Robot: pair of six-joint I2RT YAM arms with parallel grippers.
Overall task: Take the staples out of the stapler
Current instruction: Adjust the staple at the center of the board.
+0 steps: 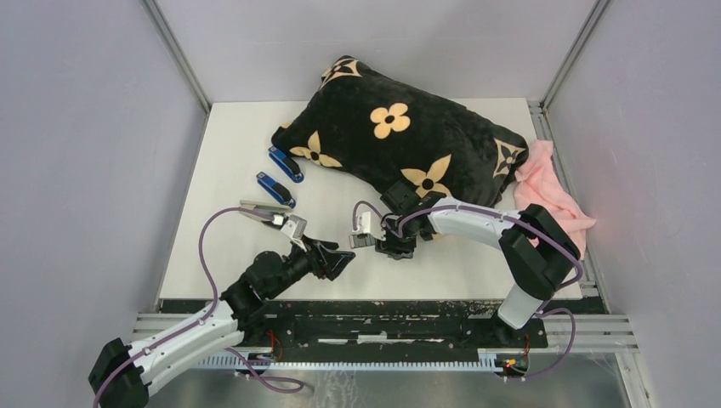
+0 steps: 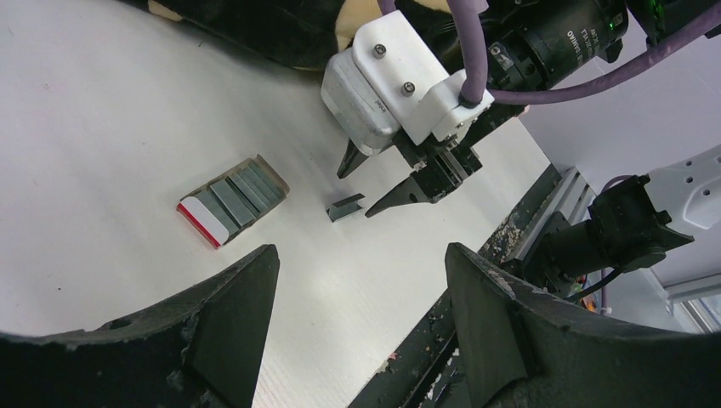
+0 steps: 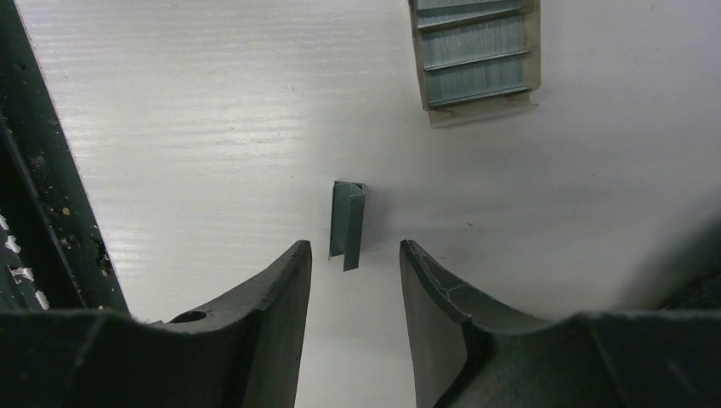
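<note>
The stapler (image 1: 259,210), with a silver-grey top arm, lies on the white table left of centre, beside my left wrist. A short grey strip of staples (image 3: 348,224) lies on the table just ahead of my right gripper (image 3: 355,246), in line with the gap between its open, empty fingers. The strip also shows in the left wrist view (image 2: 346,207), below the right gripper (image 2: 378,183). My left gripper (image 2: 361,263) is open and empty and hovers above the table, pointing at the strip. In the top view the two grippers (image 1: 347,257) (image 1: 372,244) nearly meet.
A small red-and-white box (image 2: 232,200) holding several staple strips lies close by the loose strip; it also shows in the right wrist view (image 3: 476,59). Two blue staplers (image 1: 286,164) (image 1: 275,189) lie behind the stapler. A black flowered pillow (image 1: 400,140) and a pink cloth (image 1: 548,191) fill the back right. The table's front rail (image 2: 476,280) is near.
</note>
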